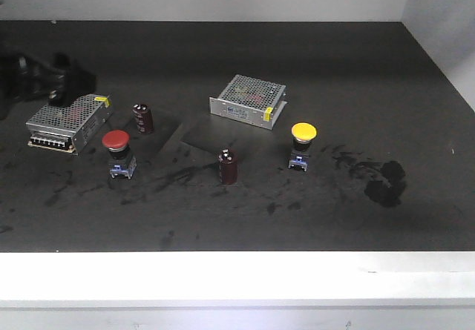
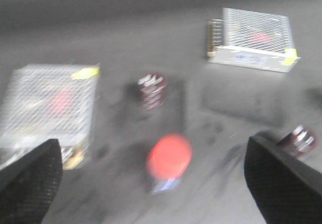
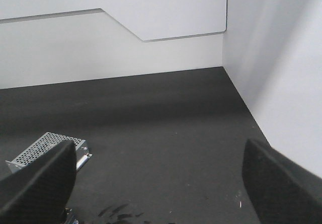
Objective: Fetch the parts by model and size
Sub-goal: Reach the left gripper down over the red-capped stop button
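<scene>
Left tool, jaws wide, apparently aimed toward the red-capped switch for grasping; right tool likewise wide, parked aside.

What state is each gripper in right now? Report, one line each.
Left gripper: open, holding nothing.
Right gripper: open, holding nothing.

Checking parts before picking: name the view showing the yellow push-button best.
Exterior front-facing: the yellow push-button stands whole and sharp, nothing covering it. Neither wrist view shows it.
</scene>
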Motion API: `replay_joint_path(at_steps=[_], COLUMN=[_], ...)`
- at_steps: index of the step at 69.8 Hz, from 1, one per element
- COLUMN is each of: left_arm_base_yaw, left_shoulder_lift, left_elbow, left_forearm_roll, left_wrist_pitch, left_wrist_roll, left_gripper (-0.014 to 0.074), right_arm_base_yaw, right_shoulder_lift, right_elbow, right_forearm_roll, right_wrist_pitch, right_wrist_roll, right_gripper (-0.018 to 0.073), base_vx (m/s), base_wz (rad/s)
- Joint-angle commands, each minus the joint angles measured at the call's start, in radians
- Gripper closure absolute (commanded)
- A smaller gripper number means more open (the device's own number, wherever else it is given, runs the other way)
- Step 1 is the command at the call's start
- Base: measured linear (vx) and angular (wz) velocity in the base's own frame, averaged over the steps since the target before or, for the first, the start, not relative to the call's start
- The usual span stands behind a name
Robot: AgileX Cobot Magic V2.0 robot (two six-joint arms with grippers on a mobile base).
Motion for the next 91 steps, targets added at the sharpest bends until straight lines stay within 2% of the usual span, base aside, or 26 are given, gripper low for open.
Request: replay_joint_path(at_steps=[1,10,22,28,37,42,49,54,69,82,91], left_arm_base_yaw=[-0.024,-0.040,-0.073,-0.097,-0.128,-0.143,-0.155,-0.155,-0.155,-0.155,-0.155], left_shoulder_lift=[0.075,0.192,0.350,0.412,0.492,0.519,0.543,0.555,0.557,0.552,0.506], left_elbow=[-0.137,-0.278,-0.467,-0.543,-0.632,-0.643,-0.641,-0.641,-0.641,-0.629,-0.539], left_forearm_roll=[-0.014,0.026,0.141,0.207,0.225,0.235,0.293,0.293,0.328,0.273,0.326], left_wrist_pitch=[0.043,0.192,0.391,0.455,0.545,0.546,0.546,0.546,0.547,0.547,0.547], left_wrist_roll=[-0.046,-0.111,-0.279,-0.315,-0.319,-0.327,-0.374,-0.397,-0.404,-0.381,-0.381], left_gripper=[-0.0084,-0.0076,-0.0041,-0.0027,-0.0019,-0.0017,-0.0015,-0.0015,-0.0015,-0.0013,-0.0011], right_arm_base_yaw=[-0.004,-0.004,-0.004,-0.004,-0.004,-0.004,-0.004,-0.003,-0.003,-0.003,-0.003], right_shoulder_lift=[0.000,0.000,0.000,0.000,0.000,0.000,0.000,0.000,0.000,0.000,0.000], right_elbow=[-0.033,-0.033,-0.033,-0.033,-0.033,-0.033,-0.033,-0.033,-0.033,-0.033,-0.033], right_forearm_roll=[-0.004,-0.004,-0.004,-0.004,-0.004,-0.004,-0.004,-0.004,-0.004,-0.004,-0.004], right_wrist_pitch=[-0.071,-0.072,-0.072,-0.072,-0.071,-0.070,-0.069,-0.068,-0.053,-0.051,-0.045], right_wrist_roll=[-0.012,-0.012,-0.012,-0.012,-0.012,-0.012,-0.012,-0.012,-0.012,-0.012,-0.012], right_gripper=[-0.0062,-0.0057,-0.0050,-0.0047,-0.0041,-0.0039,-0.0036,-0.0035,-0.0035,-0.0035,-0.0035], base_vx=[0.00,0.00,0.00,0.00,0.00,0.00,0.00,0.00,0.00,0.00,0.00], base_wz=[0.00,0.00,0.00,0.00,0.00,0.00,0.00,0.00,0.00,0.00,0.00])
